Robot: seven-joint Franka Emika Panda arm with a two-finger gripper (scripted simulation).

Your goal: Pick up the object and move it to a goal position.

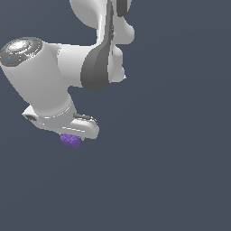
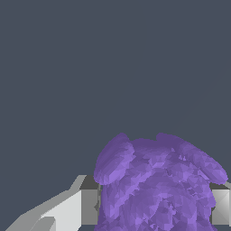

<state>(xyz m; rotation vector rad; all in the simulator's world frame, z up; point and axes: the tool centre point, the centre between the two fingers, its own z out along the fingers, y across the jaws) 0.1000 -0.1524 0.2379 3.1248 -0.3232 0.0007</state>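
Note:
The object [image 1: 71, 140] is a small purple knobbly lump that sticks out just under the white hand of the arm in the exterior view. Seen from the wrist, the object [image 2: 158, 185] fills the space between both fingers. My gripper [image 2: 153, 208] is shut on it, one grey finger pad [image 2: 89, 205] pressing on one side and the other pad [image 2: 221, 206] on the opposite side. The white hand hides the fingers in the exterior view. Only plain dark background shows around the lump, and whether it touches a surface cannot be told.
The arm's large white and grey links [image 1: 58, 67] fill the upper part of the exterior view's left. Everything else is a uniform dark grey-blue background with no other objects or edges visible.

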